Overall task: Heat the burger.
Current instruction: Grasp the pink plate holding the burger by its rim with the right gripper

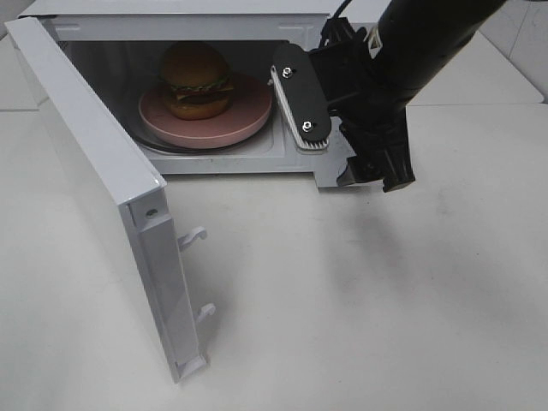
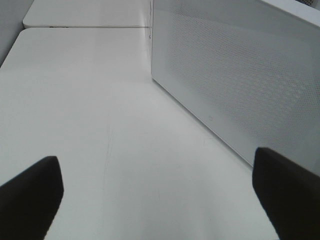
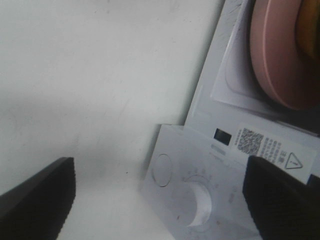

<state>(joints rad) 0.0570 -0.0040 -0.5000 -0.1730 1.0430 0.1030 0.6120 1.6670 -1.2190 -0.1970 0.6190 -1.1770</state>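
My right claw (image 3: 160,200) stands wide apart, holding nothing, its dark fingers (image 3: 35,200) hanging over the microwave's control panel (image 3: 200,185) with its white dial (image 3: 197,207) (a QR sticker (image 3: 248,141) sits just above). My left claw (image 2: 157,192) is equally wide and empty, high over the white table (image 2: 100,100) beside the microwave's perforated side wall (image 2: 240,75). The burger (image 1: 198,80) sits on the pink plate (image 1: 231,124) inside the microwave (image 1: 171,17), whose door (image 1: 94,188) is swung open.
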